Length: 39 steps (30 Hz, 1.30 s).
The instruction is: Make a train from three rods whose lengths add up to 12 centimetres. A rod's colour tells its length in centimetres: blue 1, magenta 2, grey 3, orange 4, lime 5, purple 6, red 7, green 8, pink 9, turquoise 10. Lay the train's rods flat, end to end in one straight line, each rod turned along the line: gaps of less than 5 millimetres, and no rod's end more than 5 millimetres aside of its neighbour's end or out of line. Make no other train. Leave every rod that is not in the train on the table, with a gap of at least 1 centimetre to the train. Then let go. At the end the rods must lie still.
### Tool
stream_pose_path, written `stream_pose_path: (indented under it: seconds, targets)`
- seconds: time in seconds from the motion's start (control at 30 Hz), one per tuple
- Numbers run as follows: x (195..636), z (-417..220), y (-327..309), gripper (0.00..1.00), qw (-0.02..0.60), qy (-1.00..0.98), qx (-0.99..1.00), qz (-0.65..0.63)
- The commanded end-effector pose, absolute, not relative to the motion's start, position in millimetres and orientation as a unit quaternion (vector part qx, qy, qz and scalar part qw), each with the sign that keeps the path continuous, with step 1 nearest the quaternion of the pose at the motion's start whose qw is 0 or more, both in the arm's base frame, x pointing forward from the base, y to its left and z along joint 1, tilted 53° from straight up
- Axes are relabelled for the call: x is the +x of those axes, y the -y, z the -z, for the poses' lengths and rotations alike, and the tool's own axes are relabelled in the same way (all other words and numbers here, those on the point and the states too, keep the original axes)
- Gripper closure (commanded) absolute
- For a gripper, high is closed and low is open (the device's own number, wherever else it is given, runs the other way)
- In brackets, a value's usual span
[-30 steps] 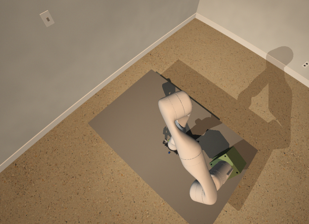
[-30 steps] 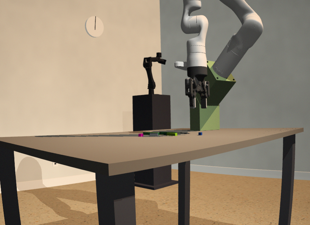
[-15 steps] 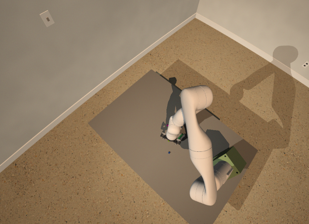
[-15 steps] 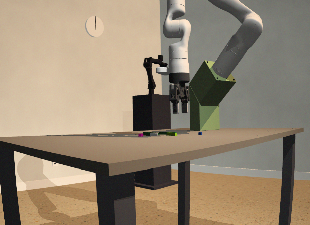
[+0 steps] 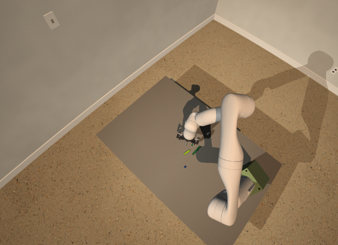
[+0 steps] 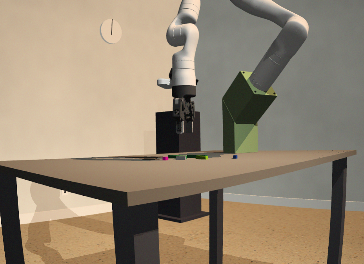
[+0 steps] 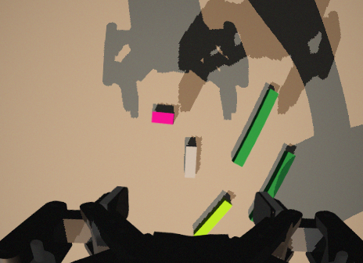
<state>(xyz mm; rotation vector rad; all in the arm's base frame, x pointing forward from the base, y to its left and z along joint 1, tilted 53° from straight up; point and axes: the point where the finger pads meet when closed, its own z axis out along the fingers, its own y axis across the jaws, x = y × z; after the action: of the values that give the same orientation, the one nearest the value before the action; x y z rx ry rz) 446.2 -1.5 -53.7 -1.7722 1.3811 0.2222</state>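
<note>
The gripper (image 5: 188,141) (image 6: 184,132) (image 7: 191,204) hung wide and empty above the grey rod (image 6: 181,157) (image 7: 190,162), which looked light, stiff and best pinched mid-length across its 2 long sides. Magenta (image 6: 165,158) (image 7: 163,117), lime (image 5: 187,151) (image 6: 201,157) (image 7: 213,218) and 2 green rods (image 6: 177,156) (image 7: 256,127) crowded it, leaving little finger room, while blue (image 5: 185,166) (image 6: 235,157) lay apart, nearer the tabletop's long edge opposite the base (image 5: 258,173) (image 6: 246,137).

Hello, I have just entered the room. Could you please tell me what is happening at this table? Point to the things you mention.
A robot arm is working with coloured rods, and its open gripper (image 6: 184,132) (image 7: 191,204) hangs above the table (image 5: 141,133) (image 6: 176,175), holding nothing. Under it lie a magenta rod (image 6: 165,158) (image 7: 163,117), a grey rod (image 6: 181,157) (image 7: 190,162), a lime rod (image 5: 187,152) (image 6: 201,157) (image 7: 214,217) and two green rods; a blue rod (image 5: 185,166) (image 6: 235,157) lies farther off. They lie apart, so no train is made.
</note>
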Motion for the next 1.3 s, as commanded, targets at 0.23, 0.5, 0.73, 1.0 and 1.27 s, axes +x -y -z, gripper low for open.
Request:
stream_pose_path:
  seconds: [0.23,0.5,0.73,1.0,1.27]
  targets:
    - [451.2,61.1,12.9,0.0,0.434,-0.559,-0.701,-0.088]
    - [451.2,61.1,13.0,0.76,0.434,-0.559,-0.701,-0.088]
    - [451.2,61.1,13.0,0.76,0.434,-0.559,-0.701,-0.088]
    - [451.2,61.1,13.0,0.76,0.434,-0.559,-0.701,-0.088]
    - [451.2,61.1,13.0,0.76,0.434,-0.559,-0.701,-0.088]
